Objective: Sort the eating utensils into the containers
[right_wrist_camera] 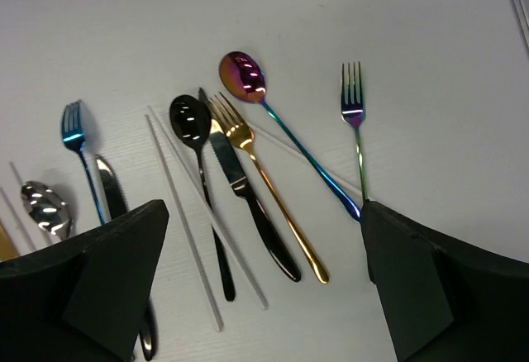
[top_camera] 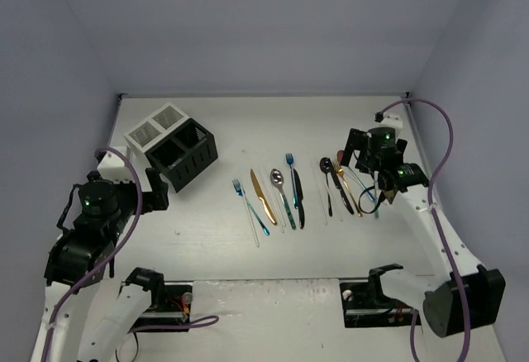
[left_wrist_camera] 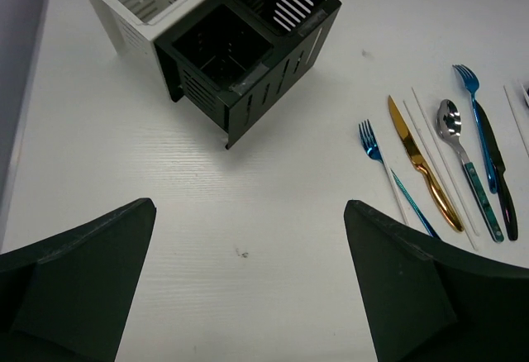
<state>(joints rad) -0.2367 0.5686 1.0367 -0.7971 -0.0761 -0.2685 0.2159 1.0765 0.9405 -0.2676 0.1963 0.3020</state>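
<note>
While the joined cluster of two white and two black square mesh bins (top_camera: 169, 143) stood at the upper left of the overhead view, each compartment seen from the left wrist showed only its own walls and floor. The slim metal and plastic eating utensils (top_camera: 278, 178) lay flat in a row on the white table (top_camera: 215, 246), centre to right, well apart from the bins. The left gripper (left_wrist_camera: 250, 207) hung spread wide below the bins, touching nothing. The right gripper (right_wrist_camera: 264, 209), equally spread, hovered above a black spoon (right_wrist_camera: 188, 118), black knife (right_wrist_camera: 223, 151), gold fork (right_wrist_camera: 234, 126) and rainbow-tinted spoon (right_wrist_camera: 242, 74), holding none.
</note>
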